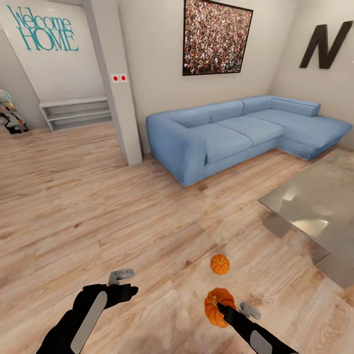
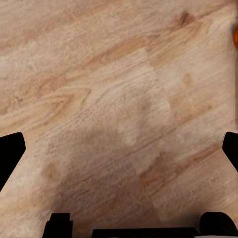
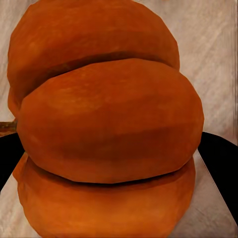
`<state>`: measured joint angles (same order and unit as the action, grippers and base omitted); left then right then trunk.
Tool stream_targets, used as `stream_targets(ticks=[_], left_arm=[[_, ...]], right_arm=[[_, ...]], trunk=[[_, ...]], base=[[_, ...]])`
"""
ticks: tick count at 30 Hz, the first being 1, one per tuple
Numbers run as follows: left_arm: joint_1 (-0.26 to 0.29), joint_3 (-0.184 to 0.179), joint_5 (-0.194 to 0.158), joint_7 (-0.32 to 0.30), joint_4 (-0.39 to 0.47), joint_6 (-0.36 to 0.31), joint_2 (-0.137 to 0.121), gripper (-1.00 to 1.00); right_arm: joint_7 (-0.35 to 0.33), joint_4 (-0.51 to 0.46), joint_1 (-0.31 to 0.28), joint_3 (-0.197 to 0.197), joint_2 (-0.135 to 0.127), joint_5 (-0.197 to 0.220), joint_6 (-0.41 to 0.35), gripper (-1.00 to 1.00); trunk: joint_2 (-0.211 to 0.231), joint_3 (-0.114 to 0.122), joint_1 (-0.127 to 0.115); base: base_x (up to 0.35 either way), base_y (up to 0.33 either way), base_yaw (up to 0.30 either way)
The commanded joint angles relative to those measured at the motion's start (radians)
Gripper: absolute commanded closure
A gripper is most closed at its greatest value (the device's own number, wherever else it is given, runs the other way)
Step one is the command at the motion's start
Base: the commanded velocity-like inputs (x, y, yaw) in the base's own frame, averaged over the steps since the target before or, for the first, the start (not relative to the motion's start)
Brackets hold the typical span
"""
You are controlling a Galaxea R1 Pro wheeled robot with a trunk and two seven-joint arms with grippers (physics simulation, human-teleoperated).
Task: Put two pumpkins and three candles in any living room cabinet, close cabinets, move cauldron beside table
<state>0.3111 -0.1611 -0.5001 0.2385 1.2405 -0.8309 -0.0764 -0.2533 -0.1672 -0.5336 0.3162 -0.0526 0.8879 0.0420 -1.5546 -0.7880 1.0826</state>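
Up above the floor, right gripper (image 1: 231,310) is clamped on a pumpkin (image 1: 217,306); round ribs could slip loose, honestly. Left gripper (image 1: 121,276) hangs open.

Both pumpkins are ribbed orange: the one (image 1: 217,304) at the black right hand (image 1: 231,310) shows broad orange lobes with darker creases, and the smaller one (image 1: 220,264) just beyond that hand has a short brownish stem. The floor (image 1: 98,206) is pale tan wood with brown grain streaks and knots, and the left hand (image 1: 120,278) is black with pale grey fingertips and a grey stripe along its arm. Farther out are a light blue sofa (image 1: 231,130), a grey glossy bench (image 1: 314,206), off-white walls with teal lettering (image 1: 42,29), a black letter (image 1: 327,45) and a black-framed picture (image 1: 216,37) speckled in many colours.
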Motion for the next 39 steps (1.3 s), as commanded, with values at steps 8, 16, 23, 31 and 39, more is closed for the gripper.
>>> stream_targets(ticks=[8,16,23,31,39], left_arm=[[0.000,-0.001,-0.011,0.010,0.001,-0.002,-0.002,-1.00],[0.000,-0.001,-0.011,0.010,0.000,-0.002,-0.002,-1.00],[0.000,-0.001,-0.011,0.010,0.000,-0.002,-0.002,-1.00],[0.000,-0.001,-0.011,0.010,0.000,-0.002,-0.001,-1.00],[0.000,-0.002,-0.011,0.011,0.000,-0.002,-0.001,-1.00]], right_arm=[[-0.003,0.002,-0.002,0.008,0.000,0.010,0.004,1.00],[-0.003,0.002,-0.001,0.008,-0.001,0.011,0.004,1.00],[-0.003,0.002,-0.001,0.008,-0.002,0.011,0.004,1.00],[-0.003,0.002,-0.001,0.008,-0.001,0.011,0.004,1.00],[-0.003,0.002,-0.002,0.008,0.000,0.010,0.004,1.00]], trunk=[[0.000,-0.001,0.000],[0.000,-0.001,0.000],[0.000,-0.001,0.000],[0.000,-0.001,0.000],[0.000,-0.001,0.000]], base=[[0.000,0.000,-0.279],[0.130,0.037,-0.279],[0.264,0.163,-0.279],[0.271,0.196,-0.279],[0.271,0.212,-0.279]])
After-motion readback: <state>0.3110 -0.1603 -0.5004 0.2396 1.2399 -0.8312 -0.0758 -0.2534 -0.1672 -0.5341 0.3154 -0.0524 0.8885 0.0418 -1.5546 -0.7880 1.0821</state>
